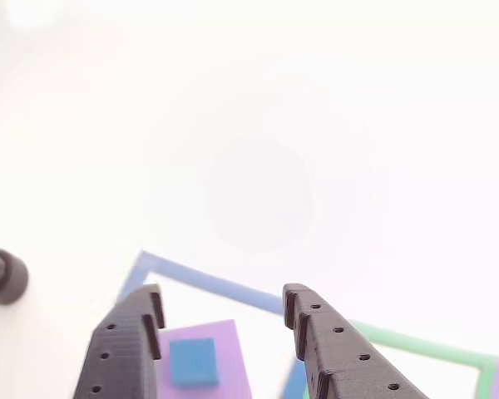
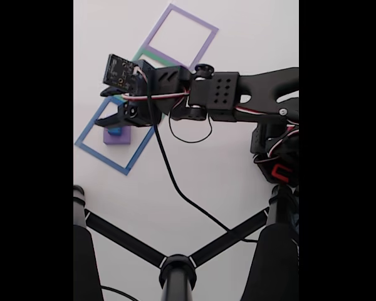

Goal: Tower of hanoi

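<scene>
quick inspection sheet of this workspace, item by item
surface: white tabletop with taped square outlines, blue, green and purple, in a diagonal row.
job's things: small blue cube sits on the flat purple square block, inside the blue outline; orange and green blocks nothing seen.
clutter: nothing seen.
grippers: gripper open, black fingers apart above the blue cube, not touching it.
cables: black cable hangs from the wrist and trails across the table; white, red and black wires run along the arm.
surroundings: black tripod legs cross the fixed view.
</scene>
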